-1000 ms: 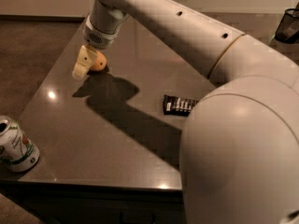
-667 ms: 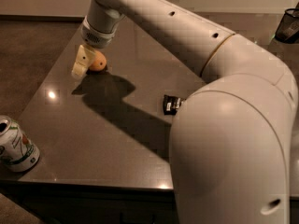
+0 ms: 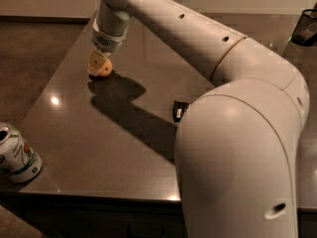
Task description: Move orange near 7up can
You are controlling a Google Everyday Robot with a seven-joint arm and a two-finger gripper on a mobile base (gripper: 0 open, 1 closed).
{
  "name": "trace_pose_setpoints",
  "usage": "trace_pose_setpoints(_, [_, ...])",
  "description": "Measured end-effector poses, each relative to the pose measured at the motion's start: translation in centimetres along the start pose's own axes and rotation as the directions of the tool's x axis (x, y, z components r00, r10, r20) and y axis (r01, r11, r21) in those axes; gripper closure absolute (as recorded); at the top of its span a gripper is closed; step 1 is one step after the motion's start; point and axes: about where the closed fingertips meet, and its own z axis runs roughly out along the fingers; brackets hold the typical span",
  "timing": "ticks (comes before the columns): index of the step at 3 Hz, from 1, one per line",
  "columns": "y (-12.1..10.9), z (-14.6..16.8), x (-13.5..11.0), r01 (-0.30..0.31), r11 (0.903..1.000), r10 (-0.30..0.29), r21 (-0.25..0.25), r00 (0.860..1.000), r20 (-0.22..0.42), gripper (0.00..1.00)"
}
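Down on the bench (image 3: 99, 138) goes the look: gripper (image 3: 98, 65) far beyond the can (image 3: 17, 155), hard against the orange (image 3: 106, 69). Cannot tell how wide open, or whether gripping. Orange well apart from the can; wrapper (image 3: 179, 110) off to the can's right.

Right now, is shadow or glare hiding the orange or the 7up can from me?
Camera view: no. The arm casts a dark shadow on the table just in front of the orange, not over it; the gripper sits on the orange at the far left, covering its left part; one glare spot lies on bare tabletop; the 7up can at the near left edge is dim but clear.
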Motion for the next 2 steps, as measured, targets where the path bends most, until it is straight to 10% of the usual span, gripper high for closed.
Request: trace_pose_setpoints(2, [2.4,-5.7,2.7,0.095,0.9944,-0.093,-0.046,0.995,0.044,1.00])
